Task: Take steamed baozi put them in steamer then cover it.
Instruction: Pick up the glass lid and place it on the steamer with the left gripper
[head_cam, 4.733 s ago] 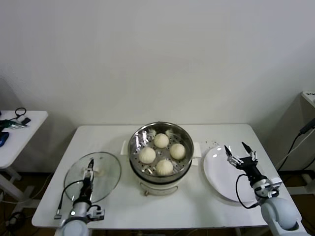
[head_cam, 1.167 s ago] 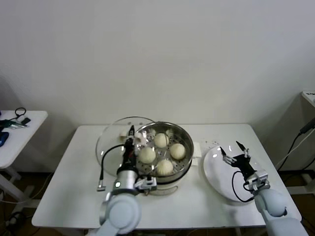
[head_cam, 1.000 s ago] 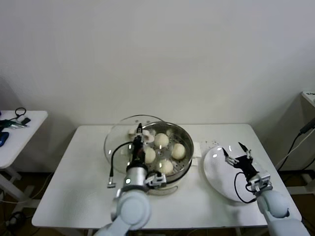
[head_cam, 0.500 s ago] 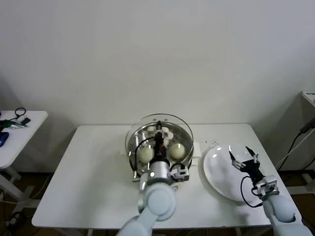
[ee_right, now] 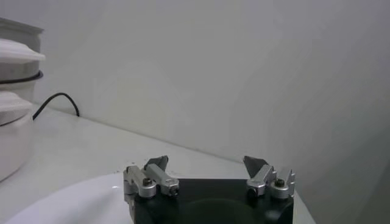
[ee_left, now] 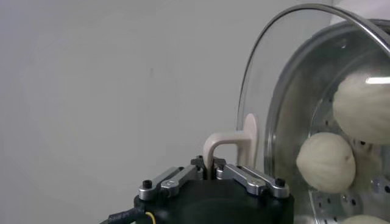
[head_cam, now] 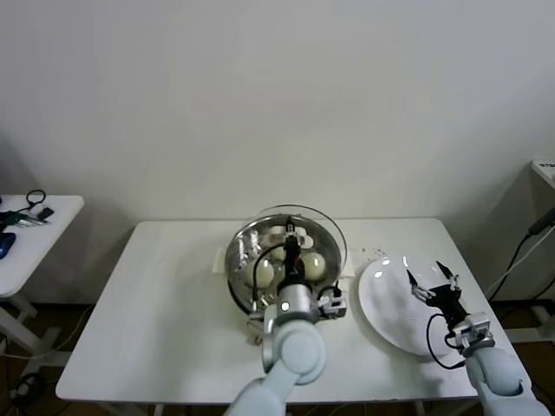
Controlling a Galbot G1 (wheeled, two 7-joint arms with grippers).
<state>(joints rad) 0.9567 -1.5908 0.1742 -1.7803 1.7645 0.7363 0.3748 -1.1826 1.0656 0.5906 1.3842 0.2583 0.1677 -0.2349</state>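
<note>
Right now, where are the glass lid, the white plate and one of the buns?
glass lid [ee_left: 251, 131]: left wrist view, on its cream handle.
white plate [head_cam: 386, 303]: head view, on its bare middle.
bun [ee_left: 326, 162]: left wrist view, on its rounded middle, seen through the lid.

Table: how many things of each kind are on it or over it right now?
steamed baozi: 3 in sight through the glass; the arm may hide more
steamer: 1
glass cover: 1
white plate: 1
Total: 6
</note>
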